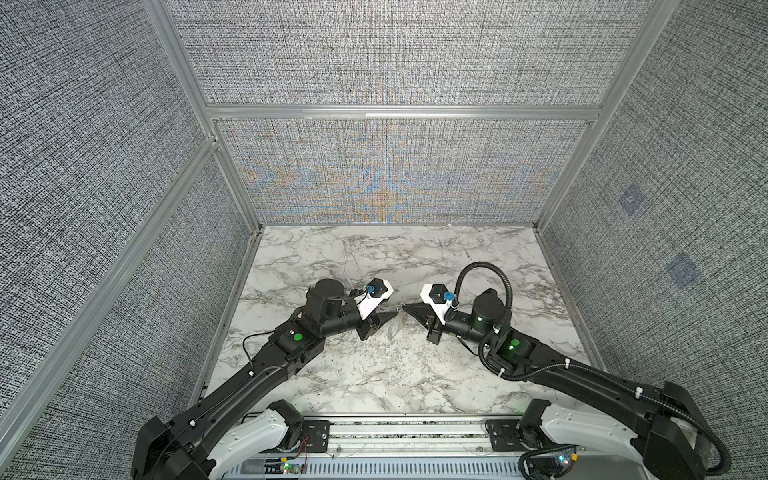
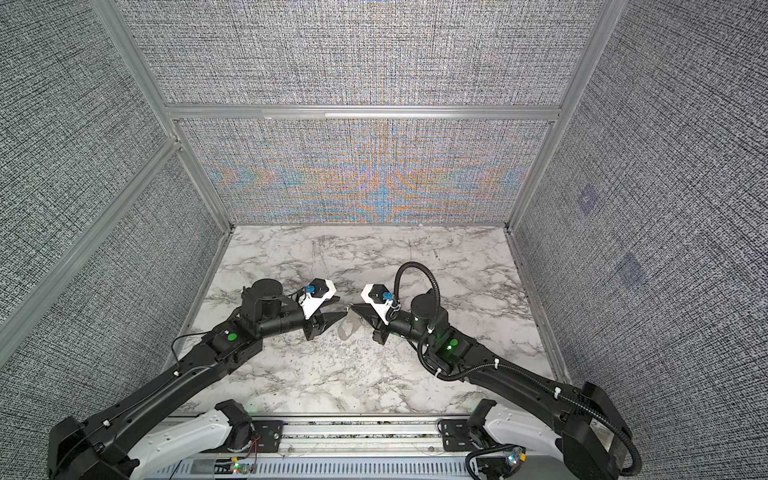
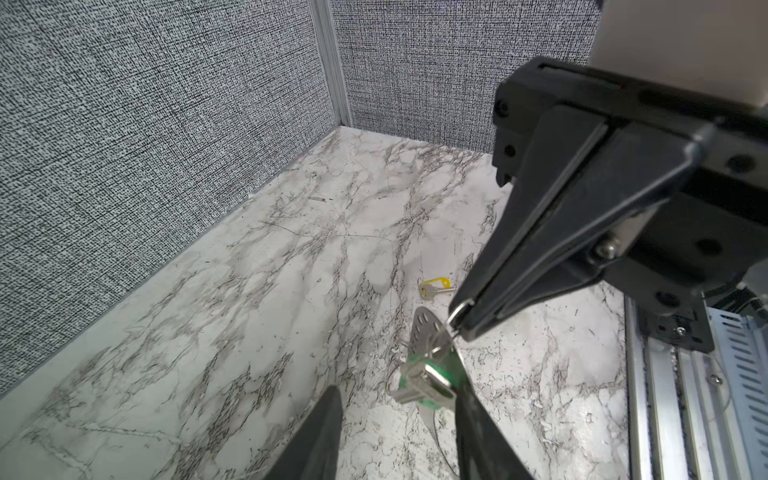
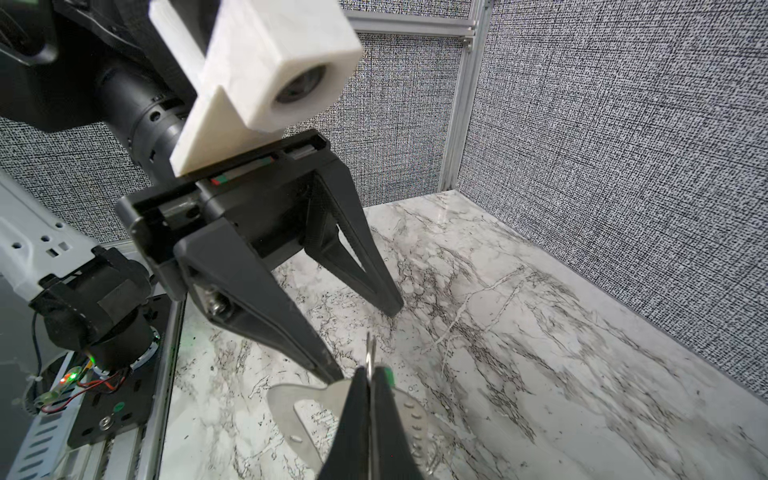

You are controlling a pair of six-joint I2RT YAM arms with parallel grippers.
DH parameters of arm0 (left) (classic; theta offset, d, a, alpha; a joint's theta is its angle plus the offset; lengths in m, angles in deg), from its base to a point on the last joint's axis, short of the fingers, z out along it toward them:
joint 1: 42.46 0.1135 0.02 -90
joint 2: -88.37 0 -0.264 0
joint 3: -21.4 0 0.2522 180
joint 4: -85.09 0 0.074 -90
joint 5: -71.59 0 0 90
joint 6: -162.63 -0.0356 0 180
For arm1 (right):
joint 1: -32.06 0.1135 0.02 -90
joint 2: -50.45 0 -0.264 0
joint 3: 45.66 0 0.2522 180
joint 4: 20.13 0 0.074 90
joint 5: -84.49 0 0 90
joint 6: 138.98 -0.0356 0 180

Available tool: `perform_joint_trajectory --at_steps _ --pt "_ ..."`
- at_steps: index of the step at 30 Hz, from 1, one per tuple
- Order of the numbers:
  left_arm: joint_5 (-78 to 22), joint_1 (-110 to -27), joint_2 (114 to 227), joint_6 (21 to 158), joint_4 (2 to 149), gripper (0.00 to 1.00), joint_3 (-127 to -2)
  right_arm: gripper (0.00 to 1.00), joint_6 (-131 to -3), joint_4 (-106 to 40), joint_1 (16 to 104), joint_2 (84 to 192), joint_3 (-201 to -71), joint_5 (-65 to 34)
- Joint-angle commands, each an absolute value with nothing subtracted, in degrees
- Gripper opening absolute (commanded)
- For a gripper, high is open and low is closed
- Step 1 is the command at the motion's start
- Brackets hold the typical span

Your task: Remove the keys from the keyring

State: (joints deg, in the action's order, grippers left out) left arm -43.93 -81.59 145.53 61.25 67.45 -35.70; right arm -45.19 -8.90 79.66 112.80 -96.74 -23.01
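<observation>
Half the job looks done. Over the middle of the marble table [image 1: 374, 374], your right gripper [image 3: 459, 322] is pinched on the thin wire of the keyring [image 3: 424, 328], holding it up. Your left gripper [image 1: 386, 319], jaws spread, waits just beside it. The silver keyring hangs with the green-tagged key [image 3: 419, 384] still threaded on. The yellow-tagged key [image 3: 434, 286] lies loose on the table, so only green remains.

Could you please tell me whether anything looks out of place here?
One yellow-tagged key lies alone on the table, apart from the rest. The green-tagged key and a silver plate dangle in the air from the ring, which is pinched by the right pincer. Nothing looks damaged.
</observation>
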Motion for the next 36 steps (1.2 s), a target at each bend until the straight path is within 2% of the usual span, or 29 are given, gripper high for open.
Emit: perform_joint_trajectory --at_steps 1,10,21,24,30,33,36 --pt "-45.9 -81.7 145.6 64.0 72.6 0.46 -34.7 0.00 -45.8 -5.9 79.6 112.7 -96.8 -22.5" --pt "-47.2 -82.0 147.3 65.3 77.2 0.40 -32.9 0.00 -46.6 -4.8 79.7 112.7 -96.9 -21.9" --pt "-48.4 -81.9 147.5 65.3 79.6 0.09 -31.9 0.00 -47.8 -1.5 79.7 112.4 -96.2 -20.3" --pt "-49.9 -82.0 148.1 65.6 79.4 0.04 -31.3 0.00 -48.5 0.6 79.7 112.5 -95.6 -19.0" --pt "-53.4 -82.1 149.5 65.9 78.9 0.06 -32.0 0.00 -48.7 1.7 79.7 112.9 -94.8 -18.7" --pt "-51.0 -82.1 149.0 64.7 76.5 0.28 -33.0 0.00 -48.7 1.8 79.7 112.6 -94.4 -18.8" --pt "-44.9 -82.1 146.7 65.4 74.0 0.35 -33.5 0.00 -48.0 1.5 79.6 111.9 -93.9 -19.1"
